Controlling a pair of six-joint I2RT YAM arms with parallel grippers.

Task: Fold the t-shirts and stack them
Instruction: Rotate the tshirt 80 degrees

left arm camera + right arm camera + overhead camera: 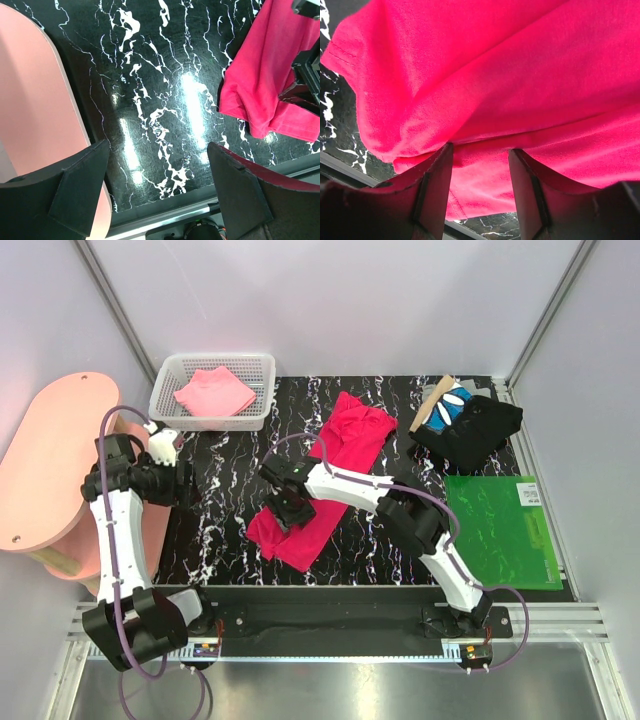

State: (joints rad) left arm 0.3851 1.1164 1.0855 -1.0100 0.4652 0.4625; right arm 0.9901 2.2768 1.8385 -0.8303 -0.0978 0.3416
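Meanwhile, right fingers clamp the near end of the crimson t-shirt while left fingers hang parted well off to the left; a one-sided pull could skew the fold.

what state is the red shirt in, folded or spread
Partly folded: the crimson shirt lies as a long narrow strip, layers doubled at its near end.

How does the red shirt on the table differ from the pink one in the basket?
The red shirt is deep crimson; the pink shirt is paler. The red shirt lies stretched in a long strip on the table; the pink shirt sits folded compact in the basket. Both are plain.
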